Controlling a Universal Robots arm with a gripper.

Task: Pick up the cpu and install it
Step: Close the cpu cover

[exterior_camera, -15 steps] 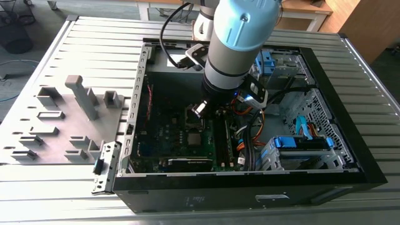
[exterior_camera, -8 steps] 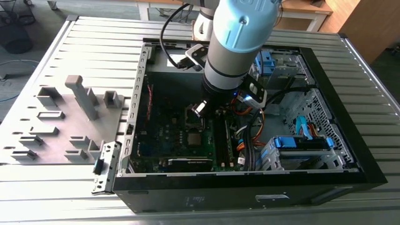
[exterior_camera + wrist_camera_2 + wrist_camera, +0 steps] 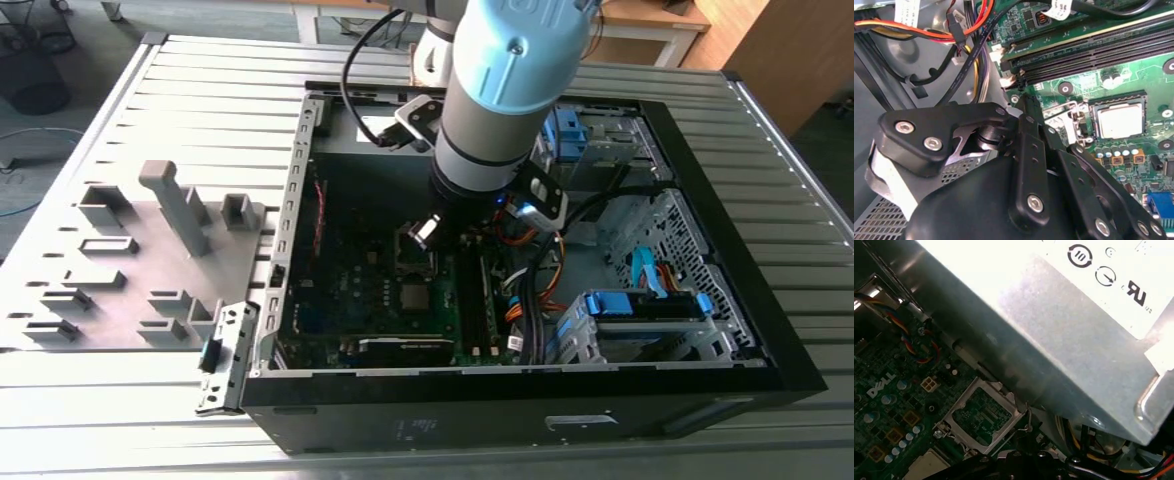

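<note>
One cpu (image 3: 1119, 121) lies in the socket (image 3: 1117, 95) inside the case (image 3: 534, 392); tool's (image 3: 430, 235) shut and empty

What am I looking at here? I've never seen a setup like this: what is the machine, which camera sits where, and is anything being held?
The machine is a single robot arm with a gripper at its end. It reaches down into an open computer case that lies on a slatted metal table. The exterior view looks on from off the arm. Both wrist views ride on the arm and look closely at the green motherboard. On the table, at the exterior view's left, lies a grey tray with raised blocks. The cpu is not held: it lies in its socket on the motherboard, apart from the gripper, and the socket's metal frame is swung open.
</note>
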